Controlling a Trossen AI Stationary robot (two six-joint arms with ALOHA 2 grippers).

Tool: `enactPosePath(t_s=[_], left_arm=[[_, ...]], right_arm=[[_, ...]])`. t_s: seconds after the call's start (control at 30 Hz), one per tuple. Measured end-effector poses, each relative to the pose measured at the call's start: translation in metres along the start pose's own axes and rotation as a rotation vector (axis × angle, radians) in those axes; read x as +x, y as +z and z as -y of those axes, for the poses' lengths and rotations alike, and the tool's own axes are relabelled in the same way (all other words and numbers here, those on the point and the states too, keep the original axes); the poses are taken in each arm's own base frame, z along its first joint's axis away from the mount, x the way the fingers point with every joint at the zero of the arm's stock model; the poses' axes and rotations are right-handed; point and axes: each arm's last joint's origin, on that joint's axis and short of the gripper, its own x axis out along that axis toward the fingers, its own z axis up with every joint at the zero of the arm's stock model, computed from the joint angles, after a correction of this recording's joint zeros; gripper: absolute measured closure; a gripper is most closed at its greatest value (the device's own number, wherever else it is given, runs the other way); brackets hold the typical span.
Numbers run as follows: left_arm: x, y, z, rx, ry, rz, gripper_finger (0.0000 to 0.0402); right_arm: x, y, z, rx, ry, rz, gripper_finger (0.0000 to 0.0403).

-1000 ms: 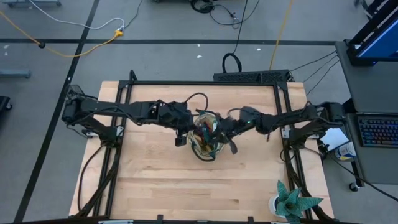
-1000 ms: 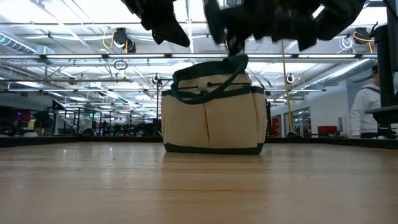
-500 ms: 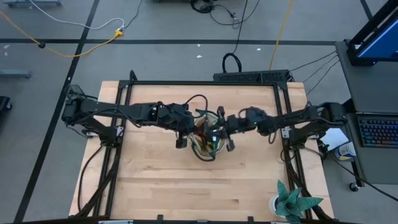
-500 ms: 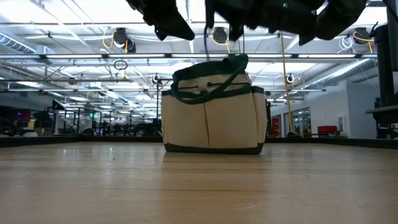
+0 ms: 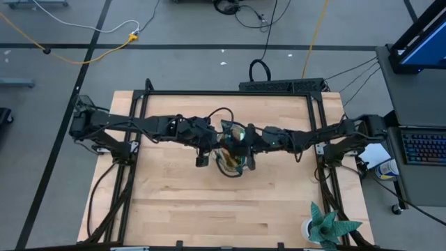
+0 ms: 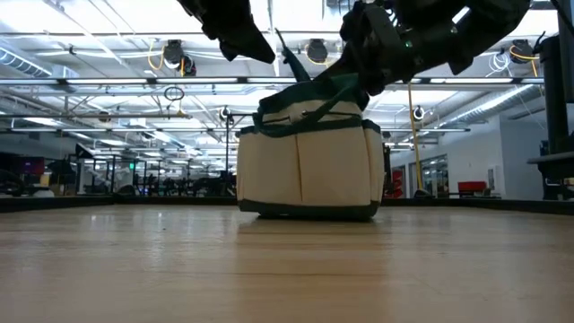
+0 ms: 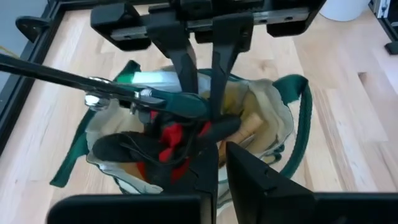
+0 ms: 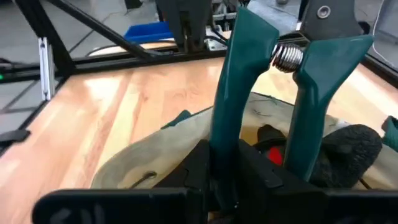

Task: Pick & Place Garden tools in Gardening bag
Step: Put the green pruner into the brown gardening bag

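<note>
The tan gardening bag with green trim stands mid-table on its flat bottom. Inside it lie a red glove, a wooden handle and a green bottle. Green-handled pruning shears hang slanted over the bag's mouth, their blades toward the table's left. My right gripper is shut on them above the bag's right side. My left gripper hovers shut and holding nothing above the bag's left rim. My right gripper pinches one green handle of the shears near its free end between its two fingers. It comes from the table's right, slanting slightly down. The shears rise away from the fingers, tilted, spring and blades beyond. Whether they touch the bag's contents, I cannot tell.
A spiky green plant in a white pot stands at the table's near right corner. The black frame rails run along the far edge and both sides. Bare wood lies between the bag and the near edge.
My right gripper has turned a little with the shears and has sunk a little toward the bag's mouth. The bag's handles and rim have been pushed about. My left gripper has kept still.
</note>
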Motion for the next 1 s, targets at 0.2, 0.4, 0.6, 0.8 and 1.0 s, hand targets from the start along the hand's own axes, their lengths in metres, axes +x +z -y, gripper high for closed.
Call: enactPosePath(t_s=[0.2, 0.4, 0.6, 0.8, 1.0], left_arm=[[0.0, 0.0, 0.0, 0.0, 0.0, -0.004, 0.0364], [-0.001, -0.013, 0.001, 0.171, -0.019, -0.129, 0.0364], [0.006, -0.017, 0.002, 0.473, -0.061, -0.164, 0.0364], [0.027, -0.023, 0.002, 0.589, -0.087, -0.206, 0.0364], [0.044, -0.027, 0.001, 0.626, 0.018, -0.253, 0.0336]], right_arm=[[0.0, -0.002, -0.006, -0.084, 0.063, -0.017, 0.0361], [0.0, -0.007, -0.017, -0.112, 0.096, -0.063, 0.036], [-0.005, -0.005, -0.02, -0.114, 0.106, -0.065, 0.036], [-0.01, -0.002, -0.02, -0.11, 0.107, -0.064, 0.036], [-0.01, -0.004, -0.02, -0.11, 0.104, -0.082, 0.036]])
